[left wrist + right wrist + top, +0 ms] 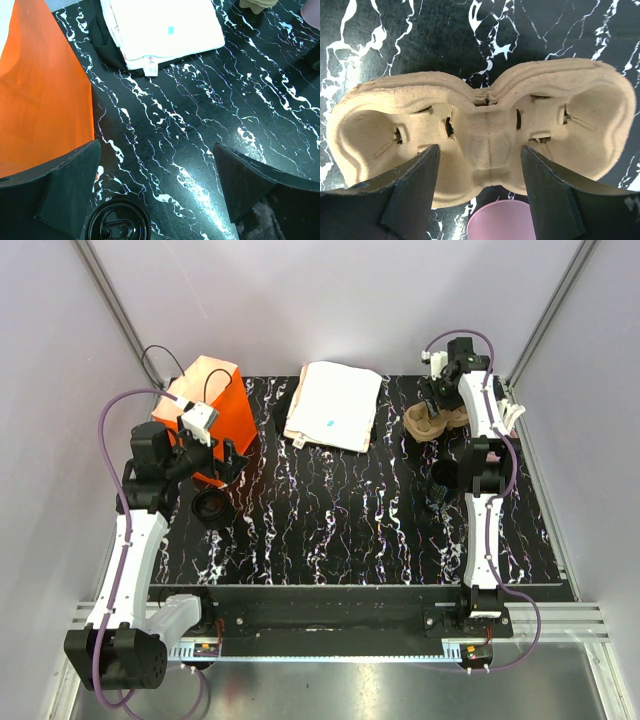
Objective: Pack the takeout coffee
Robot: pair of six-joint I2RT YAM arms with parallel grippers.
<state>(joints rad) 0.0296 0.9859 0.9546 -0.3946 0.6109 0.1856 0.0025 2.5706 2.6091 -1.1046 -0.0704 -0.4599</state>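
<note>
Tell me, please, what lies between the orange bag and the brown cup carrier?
A flat stack of white folded material lies between the orange bag and the cup carrier, apart from both. The top view shows this.

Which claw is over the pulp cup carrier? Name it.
The right claw: it straddles the middle of the tan cup carrier. The left claw hangs open over the table, beside the orange bag.

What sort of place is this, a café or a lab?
Probably a lab booth staged for takeout packing: two robot arms bolted at a marbled table, blank walls around, an orange bag and a pulp cup carrier.
</note>
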